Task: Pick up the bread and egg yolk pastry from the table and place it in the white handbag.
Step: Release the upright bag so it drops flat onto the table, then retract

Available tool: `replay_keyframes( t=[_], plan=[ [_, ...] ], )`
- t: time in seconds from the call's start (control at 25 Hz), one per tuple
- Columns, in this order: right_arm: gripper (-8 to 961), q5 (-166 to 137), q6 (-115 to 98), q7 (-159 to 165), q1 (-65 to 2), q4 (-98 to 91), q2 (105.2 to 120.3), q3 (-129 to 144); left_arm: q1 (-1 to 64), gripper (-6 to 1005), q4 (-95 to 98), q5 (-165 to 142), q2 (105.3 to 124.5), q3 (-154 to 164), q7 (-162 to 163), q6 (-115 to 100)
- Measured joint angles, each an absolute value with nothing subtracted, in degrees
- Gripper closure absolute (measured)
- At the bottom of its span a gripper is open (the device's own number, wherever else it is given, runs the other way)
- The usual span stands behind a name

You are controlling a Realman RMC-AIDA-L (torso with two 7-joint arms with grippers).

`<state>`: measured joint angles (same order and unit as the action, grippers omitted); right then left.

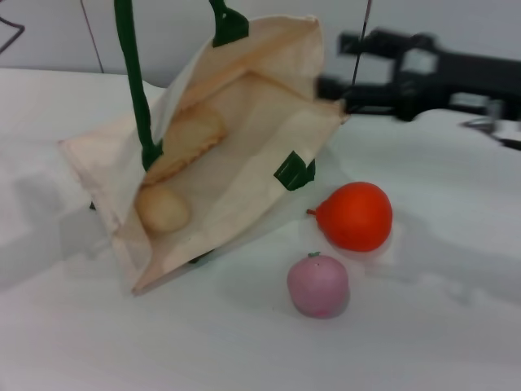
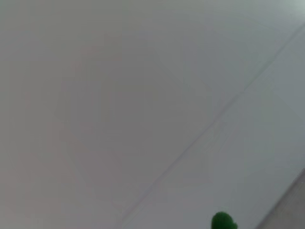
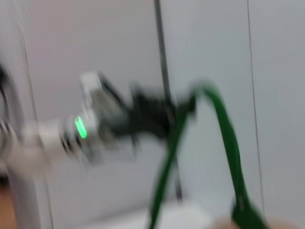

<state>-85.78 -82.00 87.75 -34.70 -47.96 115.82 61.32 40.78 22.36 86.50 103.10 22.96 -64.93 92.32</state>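
Bread (image 1: 189, 140) and egg yolk pastry (image 1: 162, 209) lie inside the white handbag (image 1: 252, 155). Left gripper (image 3: 183, 109) appears clamped on a green handle (image 3: 224, 133). Right gripper (image 1: 338, 69) beside the bag; fingers open.

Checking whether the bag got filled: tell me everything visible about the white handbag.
The white handbag is a cream fabric tote with dark green loop handles, lying tilted on the table with its mouth open toward the camera. Inside lie the striped bread and the egg yolk pastry. One handle is lifted upward, held by the left gripper.
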Motion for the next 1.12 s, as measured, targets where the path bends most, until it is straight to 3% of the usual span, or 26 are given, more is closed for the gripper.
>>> replay_keyframes(
  t=[0.32, 0.44, 0.68, 0.84, 1.12],
  plan=[
    [64, -83.27, -94.16, 76.13, -35.03, -37.11, 115.75, 43.82, 41.52, 729, 22.41, 79.13, 105.17, 23.87, -67.34, 79.49],
    [65, -83.14, -93.77, 74.72, -35.01, -36.4, 115.83, 43.05, 40.91, 727, 22.48, 78.75, 106.84, 23.64, -71.08, 74.63],
    [68, -82.57, -91.84, 60.97, -35.47, -26.83, 115.96, 34.38, 38.58, 725, 22.2, 82.02, 112.42, 21.2, -87.11, 65.62],
    [69, -81.35, -83.46, 43.74, -36.06, -15.82, 116.24, 24.66, 37.01, 535, 19.49, 90.9, 116.34, 15.59, -108.84, 61.53],
    [70, -66.91, -75.11, 14.3, -36.67, 1.2, 116.48, 12.11, 36.25, 256, 3.44, 115.9, 116.64, 10.06, -147.34, 62.08]
  ],
)
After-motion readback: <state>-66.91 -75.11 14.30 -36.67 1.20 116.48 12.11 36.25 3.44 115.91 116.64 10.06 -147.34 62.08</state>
